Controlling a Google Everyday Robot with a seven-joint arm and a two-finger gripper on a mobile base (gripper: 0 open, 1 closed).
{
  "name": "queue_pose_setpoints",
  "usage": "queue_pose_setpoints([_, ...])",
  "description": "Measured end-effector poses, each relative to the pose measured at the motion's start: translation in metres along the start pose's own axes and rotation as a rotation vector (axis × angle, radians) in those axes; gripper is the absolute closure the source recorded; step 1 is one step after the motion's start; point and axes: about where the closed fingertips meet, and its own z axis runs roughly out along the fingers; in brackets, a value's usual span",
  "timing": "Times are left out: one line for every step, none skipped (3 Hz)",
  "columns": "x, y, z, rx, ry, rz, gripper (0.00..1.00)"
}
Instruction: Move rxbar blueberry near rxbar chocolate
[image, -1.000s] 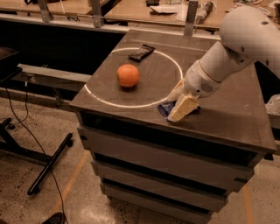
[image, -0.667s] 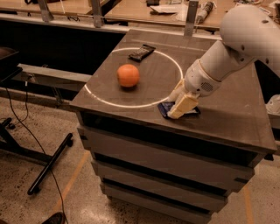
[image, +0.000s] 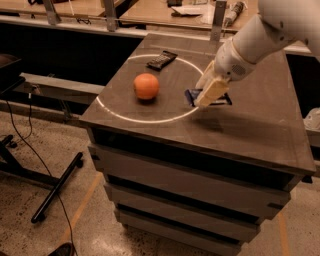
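Observation:
The rxbar blueberry (image: 224, 100) is a navy-blue bar held flat in my gripper (image: 206, 98), a little above the table, right of the middle; its shadow falls on the tabletop below. The cream fingers (image: 214, 89) are shut on the bar and cover its middle, so only its two ends show. The rxbar chocolate (image: 161, 60) lies flat in a black wrapper at the back of the table, inside the white circle, well to the left of and behind the gripper.
An orange (image: 146, 86) sits inside the white painted circle (image: 125, 117), left of the gripper. The dark tabletop (image: 260, 130) tops a stack of drawers. Benches with posts stand behind. A black stand leg (image: 55, 187) and cables lie on the floor at left.
The gripper has lifted the blue bar off the table's front area and carried it up and toward the back. The orange and the black bar have not moved.

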Motion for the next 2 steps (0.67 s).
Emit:
queue_pose_setpoints([-0.02,-0.045,-0.036,0.108,0.028,-0.034,1.0])
queue_pose_setpoints([-0.029,-0.057,-0.048,0.144,0.019,-0.045,1.0])
